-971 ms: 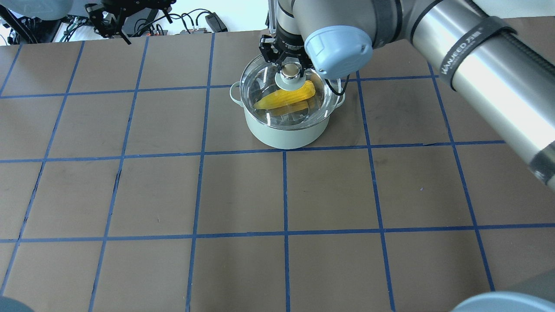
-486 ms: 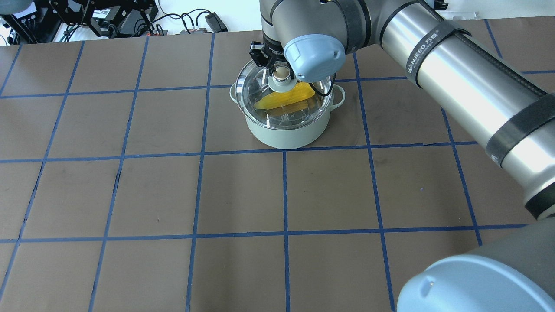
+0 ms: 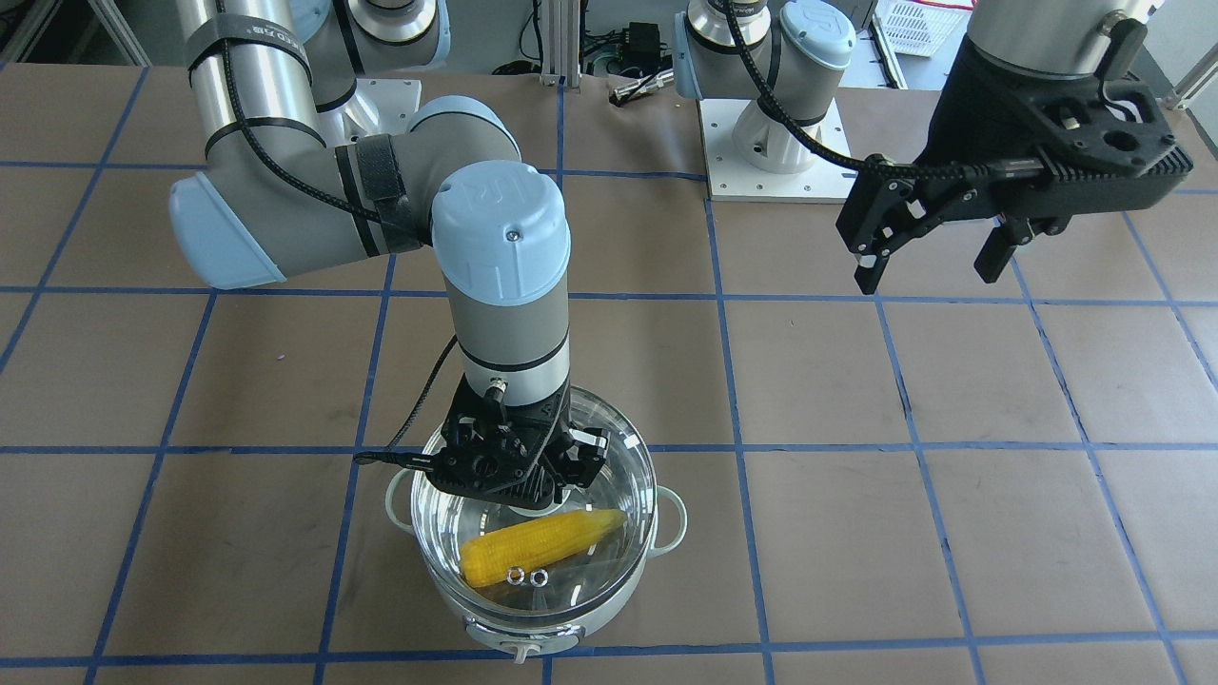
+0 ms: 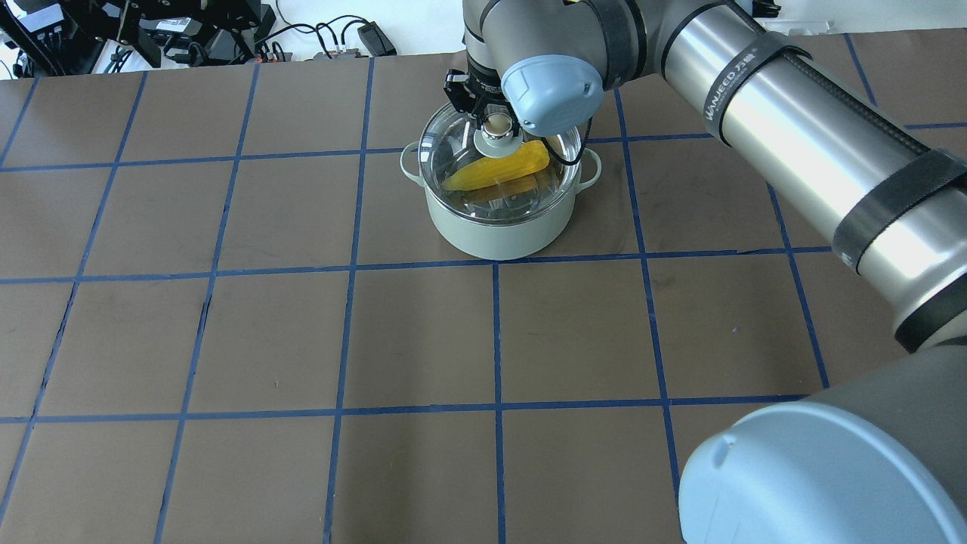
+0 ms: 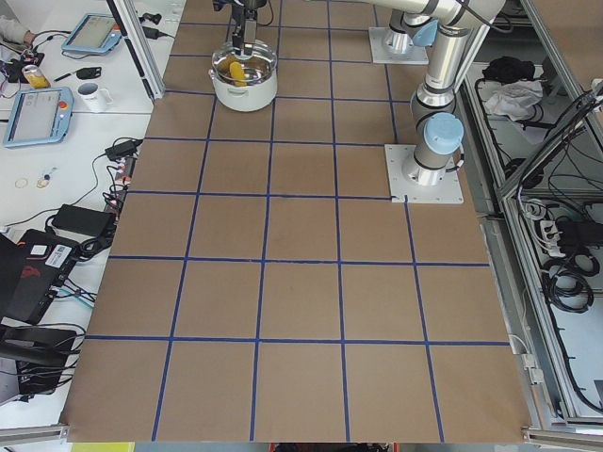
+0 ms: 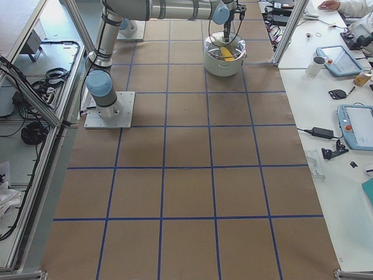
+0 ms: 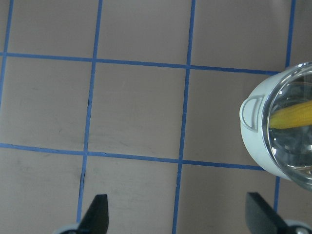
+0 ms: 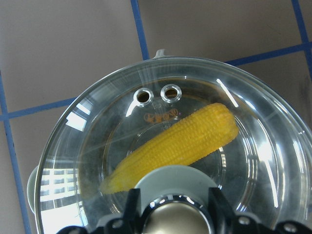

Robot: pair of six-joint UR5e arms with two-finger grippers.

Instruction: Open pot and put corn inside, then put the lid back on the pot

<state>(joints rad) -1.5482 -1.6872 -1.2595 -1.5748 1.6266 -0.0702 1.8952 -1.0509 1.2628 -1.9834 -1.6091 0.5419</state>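
The pale mint-green pot stands at the far middle of the table. The yellow corn lies inside it, also seen through the glass in the right wrist view. The clear glass lid covers the pot's rim; I cannot tell whether a gap is left. My right gripper is shut on the lid's beige knob, fingers on either side. My left gripper is open and empty, high above the table and away from the pot.
Cables and black equipment lie past the table's far edge. The two arm bases stand on the robot's side. Desks with tablets and a white mug flank the table on the operators' side.
The right gripper shifted the lid left, then back right, so it now sits centred over the pot's rim. The left gripper has moved further left along the far edge.
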